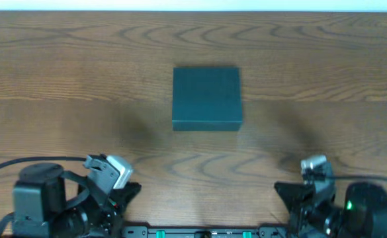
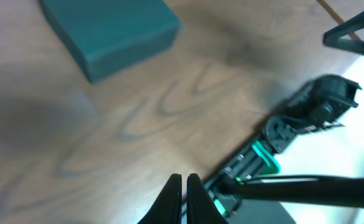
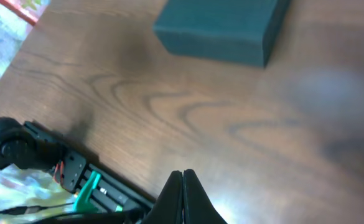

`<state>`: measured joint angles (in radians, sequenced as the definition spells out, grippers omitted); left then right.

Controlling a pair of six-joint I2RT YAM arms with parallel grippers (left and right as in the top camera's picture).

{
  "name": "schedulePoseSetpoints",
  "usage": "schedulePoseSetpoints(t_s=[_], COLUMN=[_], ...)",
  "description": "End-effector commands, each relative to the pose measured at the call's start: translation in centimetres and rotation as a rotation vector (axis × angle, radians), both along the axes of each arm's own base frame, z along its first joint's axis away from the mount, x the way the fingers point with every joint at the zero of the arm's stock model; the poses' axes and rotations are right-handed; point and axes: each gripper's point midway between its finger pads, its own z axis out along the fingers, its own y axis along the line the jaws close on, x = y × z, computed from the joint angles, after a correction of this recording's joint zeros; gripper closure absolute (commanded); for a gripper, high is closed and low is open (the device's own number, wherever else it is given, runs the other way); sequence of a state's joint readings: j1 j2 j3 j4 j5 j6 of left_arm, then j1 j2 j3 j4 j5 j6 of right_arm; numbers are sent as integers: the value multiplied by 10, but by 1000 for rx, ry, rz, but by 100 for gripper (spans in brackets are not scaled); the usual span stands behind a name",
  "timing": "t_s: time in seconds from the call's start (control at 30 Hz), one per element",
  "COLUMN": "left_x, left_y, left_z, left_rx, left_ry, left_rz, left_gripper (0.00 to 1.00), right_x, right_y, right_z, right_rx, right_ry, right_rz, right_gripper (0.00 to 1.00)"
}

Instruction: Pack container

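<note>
The dark teal-green container (image 1: 206,97) sits closed in the middle of the wooden table. It also shows in the left wrist view (image 2: 110,31) at the top left and in the right wrist view (image 3: 222,28) at the top. My left gripper (image 2: 183,182) is shut and empty, low at the table's front left (image 1: 128,190), well short of the container. My right gripper (image 3: 182,176) is shut and empty at the front right (image 1: 286,192), also far from the container. No snack packets are in view.
The arm bases and a black rail with green clips (image 1: 200,233) run along the table's front edge. The other arm's base shows in each wrist view (image 2: 306,115) (image 3: 20,149). Colourful items (image 3: 26,9) lie off the table's edge.
</note>
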<state>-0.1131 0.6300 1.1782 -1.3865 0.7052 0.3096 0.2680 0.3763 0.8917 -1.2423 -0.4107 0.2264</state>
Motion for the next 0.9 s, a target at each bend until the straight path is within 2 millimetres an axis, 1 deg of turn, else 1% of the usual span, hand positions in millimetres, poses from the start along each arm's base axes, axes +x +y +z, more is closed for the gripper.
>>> schedulePoseSetpoints(t_s=[0.0,0.03,0.07,0.17,0.2,0.23,0.27,0.3,0.33,0.43,0.87], left_x=[-6,-4,-3,1,3,6,8,9,10,11,11], left_y=[-9,-9,-10,-11,-11,-11,-11,-11,-11,-11,-11], left_z=[-26,-40,-50,-73,-77,-79,-79,-79,-79,-79,-79], left_rx=[-68,-72,-73,-81,-89,-96,-99,-100,-99,-100,-99], left_ry=[98,139,169,227,239,249,250,249,245,245,244], left_rz=[-17,-4,4,16,29,44,53,59,65,65,66], left_gripper=[94,94,94,94,94,93,75,27,5,5,5], right_x=[-14,-17,-18,-18,-18,-18,-18,-17,-17,-18,-18], right_y=[3,3,3,3,3,3,3,3,3,3,3], right_z=[-25,-34,-39,-49,-52,-54,-57,-58,-59,-62,-62], right_rx=[91,101,105,102,100,98,95,95,94,90,89], right_ry=[88,102,111,134,141,148,155,156,158,168,169], right_rz=[-42,-48,-52,-57,-58,-58,-59,-59,-59,-61,-61], right_gripper=[98,98,98,98,91,48,1,1,1,1,1])
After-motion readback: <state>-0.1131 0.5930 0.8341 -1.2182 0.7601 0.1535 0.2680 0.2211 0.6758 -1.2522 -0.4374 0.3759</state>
